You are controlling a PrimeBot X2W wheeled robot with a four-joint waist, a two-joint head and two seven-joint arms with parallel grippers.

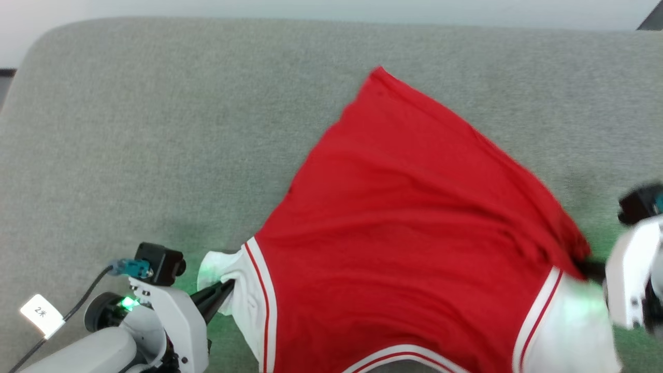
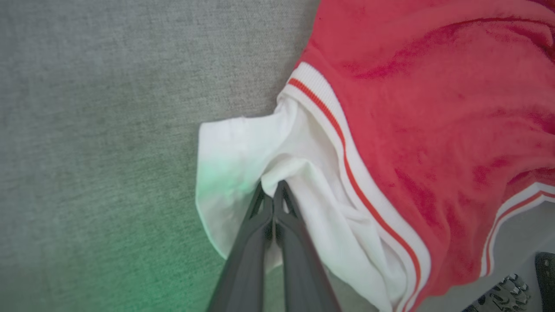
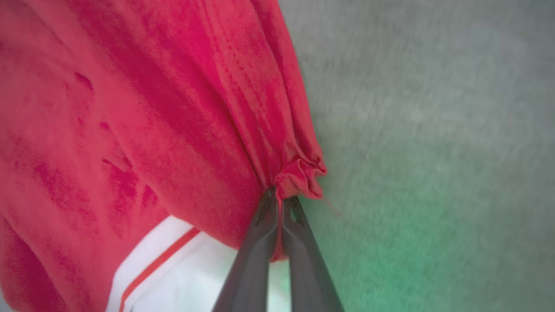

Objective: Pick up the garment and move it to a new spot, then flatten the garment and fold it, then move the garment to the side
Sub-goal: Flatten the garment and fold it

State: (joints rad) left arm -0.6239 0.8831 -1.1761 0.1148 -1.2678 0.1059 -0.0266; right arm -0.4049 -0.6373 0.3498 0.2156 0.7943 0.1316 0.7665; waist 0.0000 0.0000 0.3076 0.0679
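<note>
At the far left of the head view a small white paper label [image 1: 41, 312] hangs on a black cable [image 1: 83, 300] beside the pale left forearm [image 1: 93, 352], whose wrist shows a green light [image 1: 127, 303] that casts a green glow on the grey fabric-covered worktop [image 1: 155, 129]. Just to the right, the left claw [image 1: 228, 287] has its two long dark fingers pressed together on a bunched fold of the white short sleeve [image 1: 243, 295]. The left wrist view shows the left claw [image 2: 272, 190] with no gap between the fingers and white sleeve cloth [image 2: 243, 147] gathered at the tips. From there the red jersey garment [image 1: 404, 233] with red-and-white striped trim [image 1: 267, 311] spreads across the middle of the worktop, plain red side up. One corner [image 1: 380, 70] reaches towards the far edge, and the collar end is nearest the robot at the bottom of the view. Further right the other white sleeve [image 1: 575, 321] lies under a green glow. Beside it the right claw [image 1: 590, 269], blurred here, meets the garment's red edge. In the right wrist view the right claw [image 3: 279, 201] is shut tight on a puckered pinch of red fabric [image 3: 299, 173], with the garment [image 3: 151, 108] to its left and bare grey worktop [image 3: 433, 108] to its right.
</note>
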